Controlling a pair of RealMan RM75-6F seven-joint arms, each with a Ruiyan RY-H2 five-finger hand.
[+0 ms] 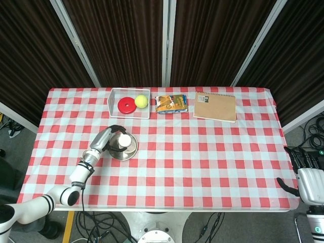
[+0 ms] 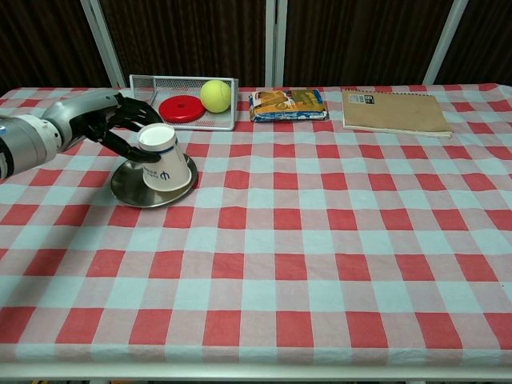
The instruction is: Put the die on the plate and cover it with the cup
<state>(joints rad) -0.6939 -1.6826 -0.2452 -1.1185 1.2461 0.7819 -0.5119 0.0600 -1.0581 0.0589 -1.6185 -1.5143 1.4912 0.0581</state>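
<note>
Steel plate is lying near the tabletop's left edge, carrying an upturned white cup that is hiding the die; whether the die is under it cannot be seen. Left hand is gripping the cup, fingers wrapping its top. Right hand is hanging off the tabletop's front right corner; it is open. Along the far edge are sitting: wire basket holding a red disc and tennis ball, a snack packet, a brown notebook.
</note>
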